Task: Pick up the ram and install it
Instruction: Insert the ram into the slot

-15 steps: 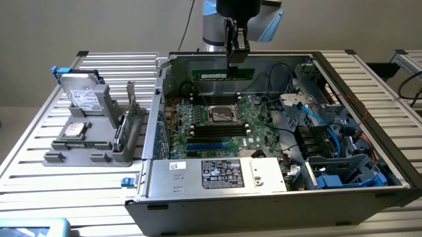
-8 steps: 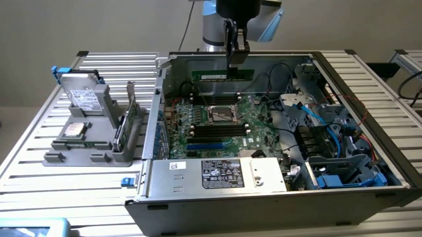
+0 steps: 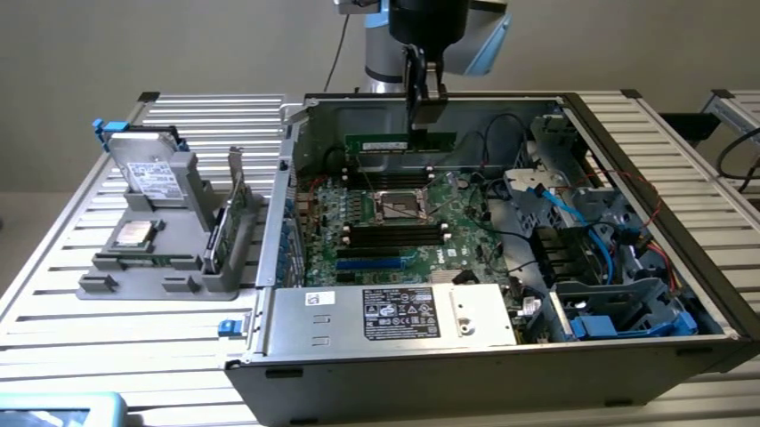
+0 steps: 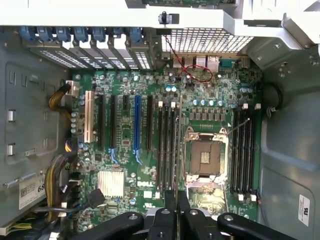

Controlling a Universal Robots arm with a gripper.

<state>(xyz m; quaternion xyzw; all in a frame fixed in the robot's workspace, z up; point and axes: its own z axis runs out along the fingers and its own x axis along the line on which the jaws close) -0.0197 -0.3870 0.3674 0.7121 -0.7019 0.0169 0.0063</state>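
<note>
In the exterior view my gripper [image 3: 424,127] hangs over the far part of the open computer case, shut on the ram [image 3: 377,142]. The ram is a long green stick held level by its top edge, just above the motherboard [image 3: 457,233]. It hovers over the black memory slots [image 3: 392,172] on the far side of the CPU socket [image 3: 401,206]. The wrist view looks straight down past the gripper [image 4: 176,202] at the motherboard [image 4: 125,95]. The black fingers [image 4: 170,200] line up with the slots [image 4: 167,145] beside the socket [image 4: 206,157]. A second group of slots [image 4: 245,150] lies on the socket's other side.
A grey holder [image 3: 155,271] at the exterior view's left carries a drive, a chip and an upright expansion card [image 3: 228,209]. The power supply [image 3: 398,313] closes the near side of the case. Blue cables [image 3: 556,213] and drive cages fill the exterior view's right. Case walls [image 3: 428,102] stand close behind the ram.
</note>
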